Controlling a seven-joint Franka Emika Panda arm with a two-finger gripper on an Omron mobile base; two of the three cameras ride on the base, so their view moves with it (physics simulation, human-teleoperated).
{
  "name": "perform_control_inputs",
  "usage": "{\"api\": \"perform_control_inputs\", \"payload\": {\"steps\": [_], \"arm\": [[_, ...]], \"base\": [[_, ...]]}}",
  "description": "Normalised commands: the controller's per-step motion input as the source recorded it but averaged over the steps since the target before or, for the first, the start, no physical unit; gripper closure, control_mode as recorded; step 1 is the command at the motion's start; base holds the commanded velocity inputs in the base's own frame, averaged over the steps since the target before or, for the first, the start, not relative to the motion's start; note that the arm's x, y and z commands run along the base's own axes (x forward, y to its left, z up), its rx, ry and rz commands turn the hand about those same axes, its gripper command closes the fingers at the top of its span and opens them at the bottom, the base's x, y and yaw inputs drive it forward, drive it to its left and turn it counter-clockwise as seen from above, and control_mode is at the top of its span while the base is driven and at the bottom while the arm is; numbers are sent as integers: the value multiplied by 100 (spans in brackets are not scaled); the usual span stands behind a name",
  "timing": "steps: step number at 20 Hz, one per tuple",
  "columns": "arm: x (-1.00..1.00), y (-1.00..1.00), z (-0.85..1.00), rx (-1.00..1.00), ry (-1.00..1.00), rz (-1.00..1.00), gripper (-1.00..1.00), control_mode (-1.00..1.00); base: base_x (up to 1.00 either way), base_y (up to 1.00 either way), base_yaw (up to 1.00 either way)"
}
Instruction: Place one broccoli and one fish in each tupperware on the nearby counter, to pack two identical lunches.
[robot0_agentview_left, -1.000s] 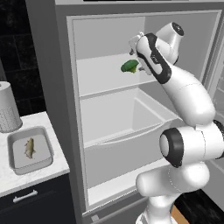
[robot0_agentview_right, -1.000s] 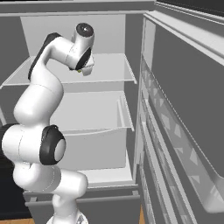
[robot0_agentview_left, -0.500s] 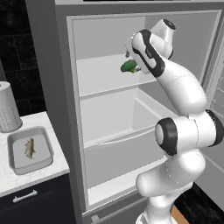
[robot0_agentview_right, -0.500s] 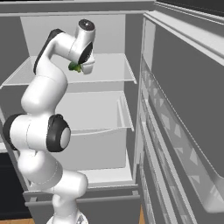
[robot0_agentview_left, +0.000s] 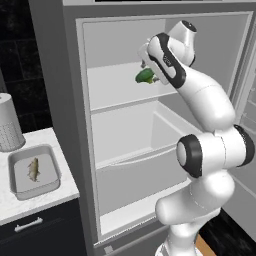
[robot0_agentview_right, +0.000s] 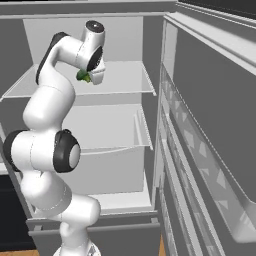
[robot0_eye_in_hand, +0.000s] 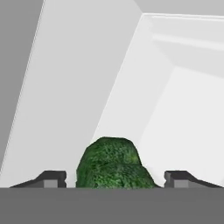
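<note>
A green broccoli (robot0_eye_in_hand: 111, 164) lies on the upper shelf of the open fridge, between my two fingertips. My gripper (robot0_eye_in_hand: 116, 177) straddles it, open, with a small gap on each side. From the left base, the broccoli (robot0_agentview_left: 144, 76) shows just below the hand (robot0_agentview_left: 150, 67). From the right base, a bit of the broccoli (robot0_agentview_right: 82, 75) peeks out beside the hand (robot0_agentview_right: 92, 75). One grey tupperware (robot0_agentview_left: 15, 187) sits on the marble counter (robot0_agentview_left: 12, 207) at the left. A fish (robot0_agentview_left: 33, 169) lies inside it.
A grey perforated canister (robot0_agentview_left: 9, 122) stands on the counter behind the tupperware. Below the upper shelf (robot0_agentview_left: 115, 95) the fridge has a large white drawer (robot0_agentview_left: 135, 170). The fridge door (robot0_agentview_right: 210, 150) with its shelves stands open on the right.
The hand has reached further in over the upper shelf, and the fingers now stand around the broccoli. The jaws have narrowed. The broccoli has shifted slightly; the tupperware and fish have stayed put.
</note>
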Motion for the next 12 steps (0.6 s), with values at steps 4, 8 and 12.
{"api": "perform_control_inputs", "payload": {"steps": [4,8,12], "arm": [[-32,6,-16,0,-2,4,100,-100],[-34,2,-12,0,-5,2,100,-100],[-25,0,0,22,-20,0,100,-100]], "base": [[0,0,0],[0,0,0],[0,0,0]]}}
